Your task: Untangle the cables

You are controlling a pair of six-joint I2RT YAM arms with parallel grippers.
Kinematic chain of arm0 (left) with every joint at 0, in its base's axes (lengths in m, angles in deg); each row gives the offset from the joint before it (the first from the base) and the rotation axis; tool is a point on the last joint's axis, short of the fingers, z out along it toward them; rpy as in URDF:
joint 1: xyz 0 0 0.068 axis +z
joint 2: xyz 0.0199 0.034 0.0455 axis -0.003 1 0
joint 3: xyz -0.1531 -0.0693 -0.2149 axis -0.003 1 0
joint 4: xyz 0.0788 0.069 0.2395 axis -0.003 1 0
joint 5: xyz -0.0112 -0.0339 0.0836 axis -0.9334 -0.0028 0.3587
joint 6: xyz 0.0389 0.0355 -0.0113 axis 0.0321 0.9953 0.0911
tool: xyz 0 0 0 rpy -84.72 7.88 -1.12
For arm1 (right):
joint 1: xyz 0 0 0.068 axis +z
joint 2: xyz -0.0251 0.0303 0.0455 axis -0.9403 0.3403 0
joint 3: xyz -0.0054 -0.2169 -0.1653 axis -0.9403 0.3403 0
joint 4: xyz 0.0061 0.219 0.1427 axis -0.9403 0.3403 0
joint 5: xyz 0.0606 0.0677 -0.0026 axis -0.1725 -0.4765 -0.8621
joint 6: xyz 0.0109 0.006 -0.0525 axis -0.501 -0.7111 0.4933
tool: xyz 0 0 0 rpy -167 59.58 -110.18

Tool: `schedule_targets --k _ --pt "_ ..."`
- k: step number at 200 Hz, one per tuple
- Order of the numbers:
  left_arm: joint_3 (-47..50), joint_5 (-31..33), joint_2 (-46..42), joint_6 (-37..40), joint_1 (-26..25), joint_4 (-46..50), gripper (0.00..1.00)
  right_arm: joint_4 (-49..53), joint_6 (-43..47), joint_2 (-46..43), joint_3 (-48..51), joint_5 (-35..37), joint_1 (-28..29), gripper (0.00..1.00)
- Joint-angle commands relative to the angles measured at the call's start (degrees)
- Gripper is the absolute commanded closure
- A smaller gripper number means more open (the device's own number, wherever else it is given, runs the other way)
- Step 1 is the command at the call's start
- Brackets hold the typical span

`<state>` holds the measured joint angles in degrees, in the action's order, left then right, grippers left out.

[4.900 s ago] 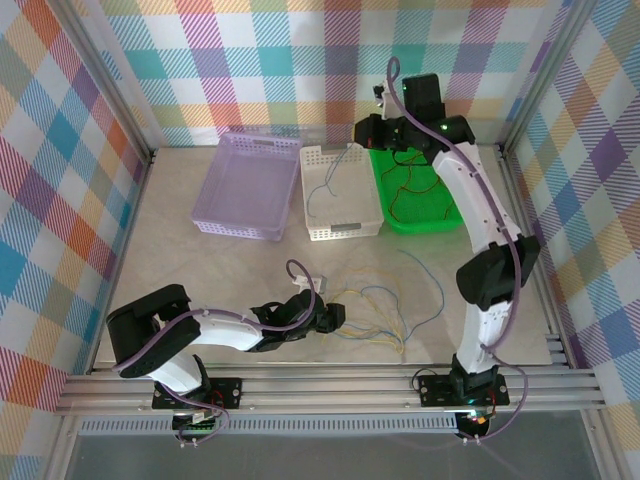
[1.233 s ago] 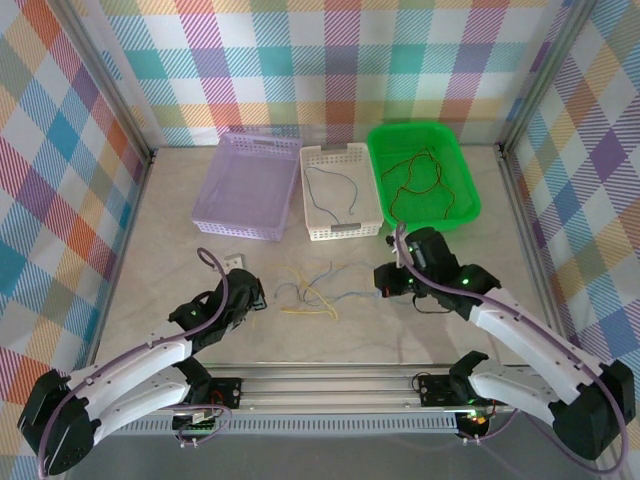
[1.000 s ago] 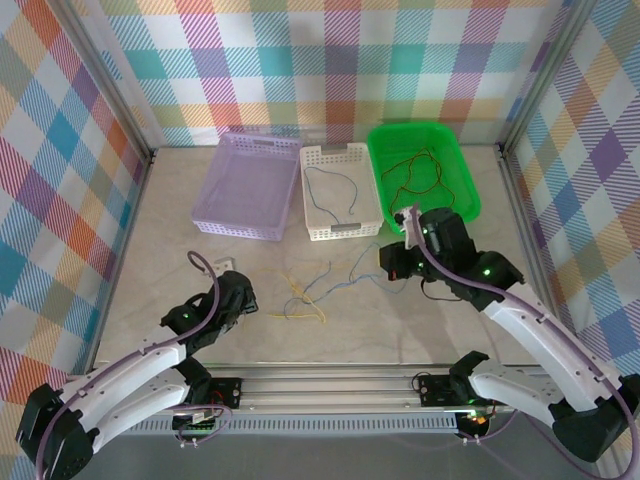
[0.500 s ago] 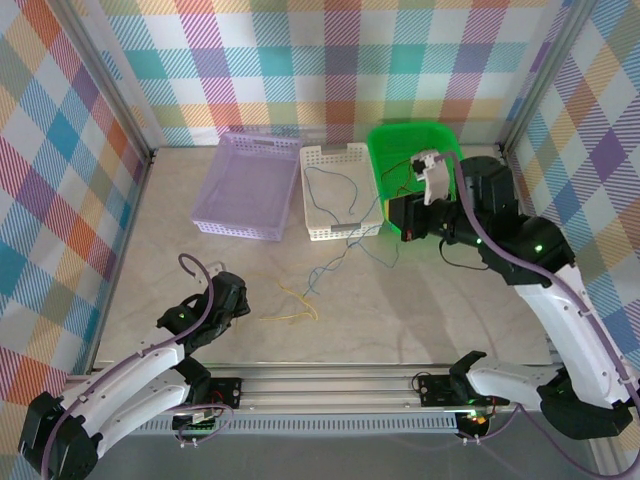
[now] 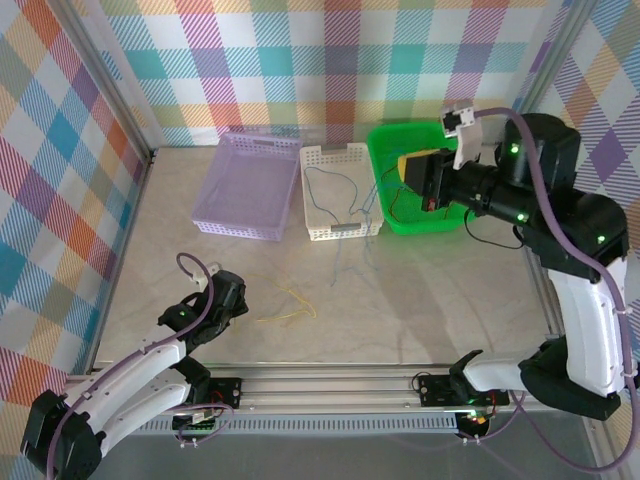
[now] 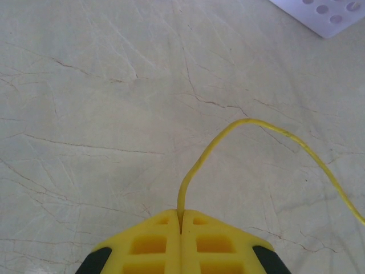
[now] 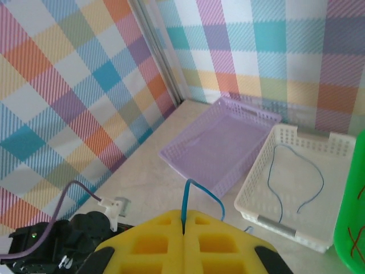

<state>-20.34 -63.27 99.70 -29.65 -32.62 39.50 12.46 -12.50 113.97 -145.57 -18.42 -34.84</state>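
two grips, one wire each: left gripper [image 6: 181,220] shut tight on the yellow wire [image 6: 249,120], anchoring it low on the table [image 6: 85,85], right gripper [image 7: 183,220] clamped on the blue wire [image 7: 186,197], high near the white basket [image 7: 311,133], probably to lift it clear.

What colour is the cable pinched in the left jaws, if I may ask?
Yellow cable, clearest in the left wrist view.

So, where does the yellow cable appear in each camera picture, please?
Top external: the yellow cable lies on the table, lower centre, just right of the left gripper.
Left wrist: the yellow cable rises from the shut left gripper at bottom centre and arcs to the right edge.
Shared landmark: the marbled table, also left of centre in the right wrist view.
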Motion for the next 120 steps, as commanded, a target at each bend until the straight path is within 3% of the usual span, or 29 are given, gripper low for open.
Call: schedule_targets --k 1,38,64,120 --pt "0.09 -0.25 0.25 -0.88 1.11 0.94 1.0 4.73 1.65 2.5 -7.49 -0.97 -0.2 1.0" --pt "0.19 -0.2 0.01 -1.05 1.23 1.02 1.0 4.13 0.76 3.06 -9.46 -2.69 -0.15 1.0" --pt "0.26 -0.24 -0.3 -1.02 1.33 1.04 1.0 3.42 0.77 1.93 -5.62 -2.89 -0.18 1.0" --pt "-0.55 0.31 -3.84 -0.4 1.42 2.53 1.0 -6.79 -1.1 -8.48 20.87 -3.66 -0.2 1.0"
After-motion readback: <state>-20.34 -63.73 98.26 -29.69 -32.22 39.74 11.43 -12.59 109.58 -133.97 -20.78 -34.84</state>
